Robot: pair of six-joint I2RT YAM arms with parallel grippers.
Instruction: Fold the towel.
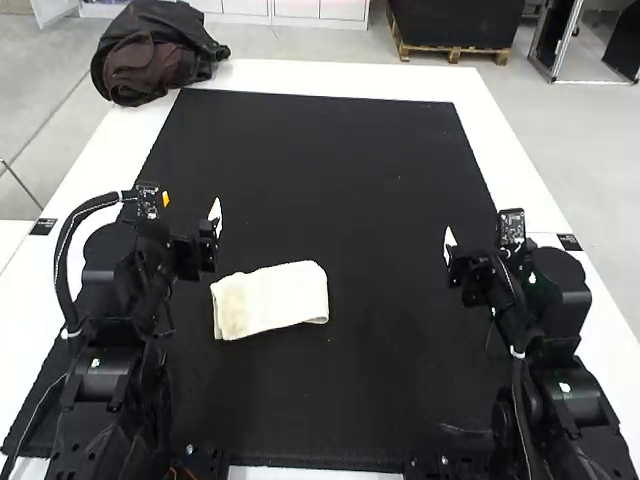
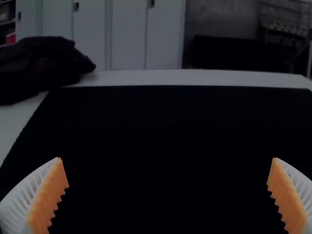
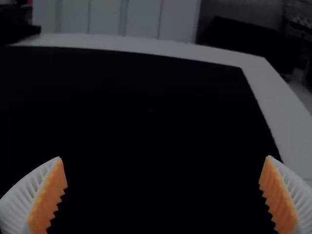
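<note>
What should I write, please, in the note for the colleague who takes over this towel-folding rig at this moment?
Left hand: open, holding nothing.
Right hand: open, holding nothing.
Towel: on the black mat, between the two arms and closer to the left one, lying at a slight slant. A dark cloth bundle sits at the table's far left corner.
Done: the towel is folded into a compact oblong; how many folds, I cannot tell.
Left: probably little or nothing, perhaps a check that the edges line up.
</note>
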